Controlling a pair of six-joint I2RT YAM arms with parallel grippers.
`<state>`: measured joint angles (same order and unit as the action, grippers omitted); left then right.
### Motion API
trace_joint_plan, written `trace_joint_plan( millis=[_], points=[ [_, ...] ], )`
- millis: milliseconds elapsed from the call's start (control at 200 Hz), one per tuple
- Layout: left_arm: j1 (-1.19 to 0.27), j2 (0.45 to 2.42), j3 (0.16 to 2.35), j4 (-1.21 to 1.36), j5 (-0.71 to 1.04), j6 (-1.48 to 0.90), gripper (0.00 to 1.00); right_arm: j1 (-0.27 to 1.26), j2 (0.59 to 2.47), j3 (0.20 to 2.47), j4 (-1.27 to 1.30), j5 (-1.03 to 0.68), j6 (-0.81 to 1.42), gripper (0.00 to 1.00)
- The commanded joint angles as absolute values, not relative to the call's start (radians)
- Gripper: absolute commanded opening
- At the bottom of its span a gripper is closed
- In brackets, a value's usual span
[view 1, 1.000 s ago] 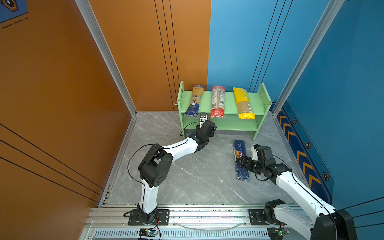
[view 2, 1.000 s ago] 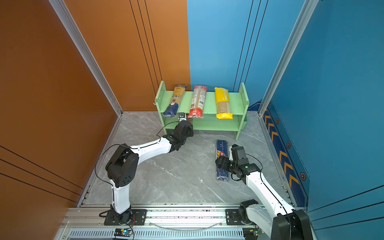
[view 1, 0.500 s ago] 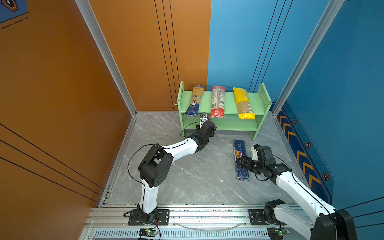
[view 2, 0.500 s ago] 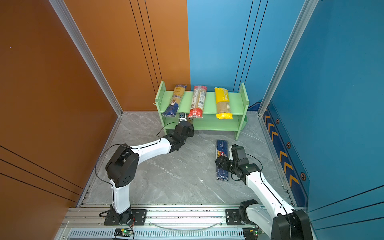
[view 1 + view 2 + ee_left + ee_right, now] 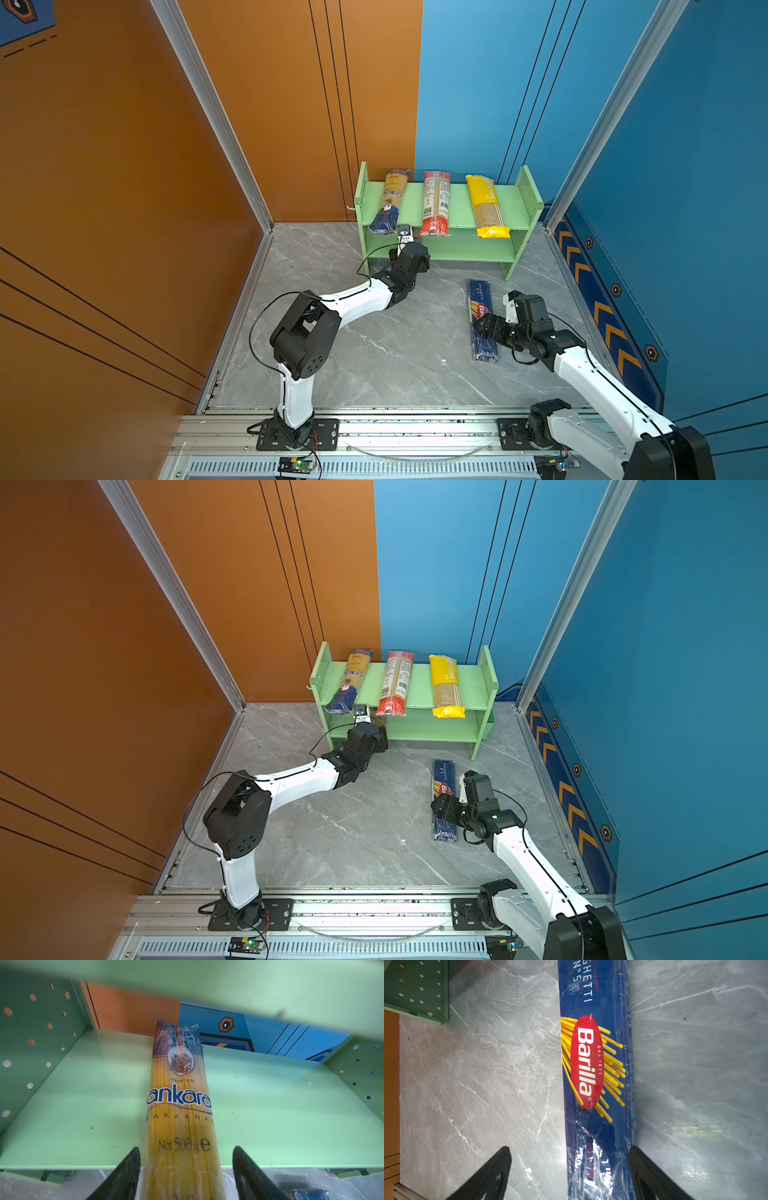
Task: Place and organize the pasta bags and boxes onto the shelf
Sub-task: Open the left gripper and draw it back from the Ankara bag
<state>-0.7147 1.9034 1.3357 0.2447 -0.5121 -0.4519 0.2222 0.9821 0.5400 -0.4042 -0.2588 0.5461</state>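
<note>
The light-green shelf (image 5: 459, 203) stands against the back wall. Its top tier carries a blue-and-yellow ankara bag (image 5: 390, 201), a red-ended clear bag (image 5: 435, 203) and a yellow bag (image 5: 486, 208). A second ankara bag (image 5: 180, 1105) lies lengthwise on the lower tier (image 5: 83, 1105), its near end sticking out over the front edge. My left gripper (image 5: 186, 1147) is open astride that near end, with a gap at one finger. The dark blue Barilla pack (image 5: 480, 299) lies on the floor. My right gripper (image 5: 570, 1147) stands open across the pack (image 5: 593, 1064), low over it.
The grey marble floor (image 5: 415, 353) ends at an orange wall on the left and a blue wall on the right. The shelf's drilled side panel (image 5: 417, 987) stands near the Barilla pack's far end. A metal rail (image 5: 395, 432) with both arm bases runs along the front.
My left jaws have spread wider around the ankara bag on the lower tier. The right arm and the Barilla pack have not moved.
</note>
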Motion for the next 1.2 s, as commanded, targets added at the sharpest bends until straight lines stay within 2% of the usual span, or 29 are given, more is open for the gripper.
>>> trace_joint_plan(
  millis=[0,891,1191],
  points=[
    [-0.729,1.858,1.307,0.27,-0.534,-0.437,0.71,0.216,0.97,0.526,-0.429,-0.263,0.526,0.86],
    [-0.798,1.633,1.04,0.311,-0.606,-0.431,0.75,0.213,0.984,0.508,-0.428,-0.242,0.539,0.86],
    [-0.832,1.551,0.909,0.338,-0.604,-0.419,0.79,0.211,1.008,0.512,-0.423,-0.23,0.538,0.87]
  ],
)
